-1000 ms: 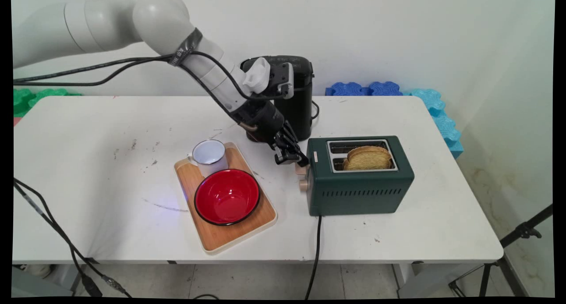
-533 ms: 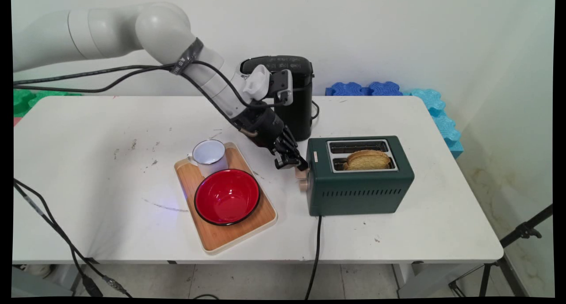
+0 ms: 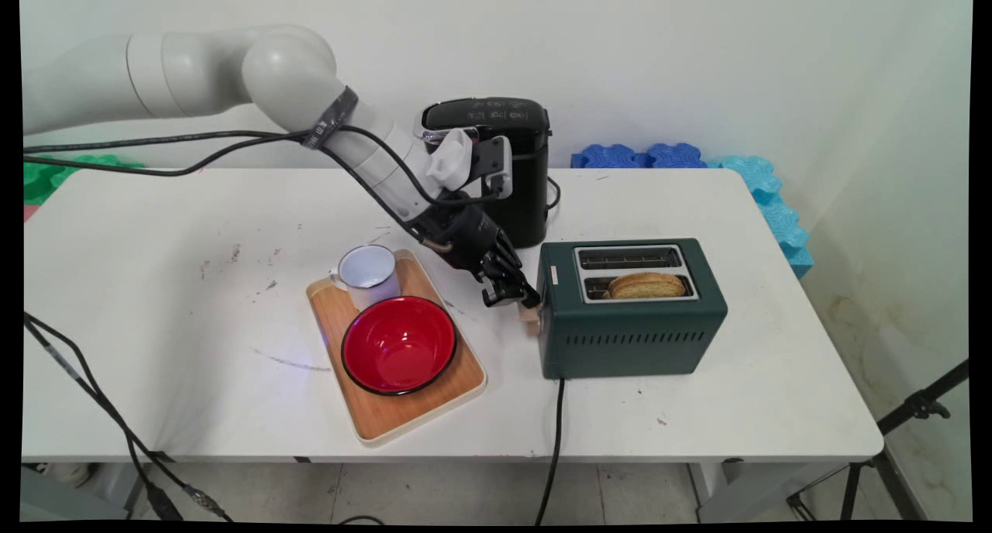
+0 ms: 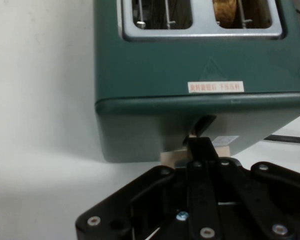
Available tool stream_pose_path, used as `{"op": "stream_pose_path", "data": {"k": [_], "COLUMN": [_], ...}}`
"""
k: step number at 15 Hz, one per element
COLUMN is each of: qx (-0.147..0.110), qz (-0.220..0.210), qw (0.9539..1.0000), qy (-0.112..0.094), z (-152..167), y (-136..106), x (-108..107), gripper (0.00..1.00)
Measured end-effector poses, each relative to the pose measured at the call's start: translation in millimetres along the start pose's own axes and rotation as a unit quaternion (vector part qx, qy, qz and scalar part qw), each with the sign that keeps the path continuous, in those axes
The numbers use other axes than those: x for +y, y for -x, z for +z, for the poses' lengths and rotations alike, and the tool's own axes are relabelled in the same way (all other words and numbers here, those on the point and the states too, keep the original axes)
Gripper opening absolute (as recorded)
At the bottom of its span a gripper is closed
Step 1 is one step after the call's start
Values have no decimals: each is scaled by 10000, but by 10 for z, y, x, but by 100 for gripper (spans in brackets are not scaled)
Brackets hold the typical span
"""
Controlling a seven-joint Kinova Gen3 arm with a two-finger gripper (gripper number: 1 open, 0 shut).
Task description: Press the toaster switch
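Note:
A dark green toaster [image 3: 632, 308] stands right of the table's middle, with a slice of toast [image 3: 645, 285] sunk low in its near slot. My gripper [image 3: 513, 294] is shut and its tips press on the wooden lever [image 3: 531, 314] at the toaster's left end. In the hand view the closed fingers [image 4: 201, 150] lie on the lever [image 4: 172, 158] under the toaster's end wall [image 4: 200, 130], and toast [image 4: 225, 11] shows in the right-hand slot.
A wooden tray [image 3: 395, 347] left of the toaster carries a red bowl [image 3: 398, 345] and a white enamel mug [image 3: 366, 275]. A black coffee machine [image 3: 504, 169] stands behind the gripper. The toaster's black cord [image 3: 554, 440] runs off the front edge.
The gripper has pushed downward on the lever at the toaster's left end. The toast has sunk from standing well above the slot to nearly level with it.

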Motion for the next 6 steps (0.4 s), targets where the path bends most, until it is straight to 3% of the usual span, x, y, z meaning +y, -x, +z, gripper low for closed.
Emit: {"op": "stream_pose_path", "data": {"k": [6], "qx": [46], "qz": [-14], "qw": [10000], "qy": [-12], "z": [66], "y": [57], "x": [0], "gripper": [0]}}
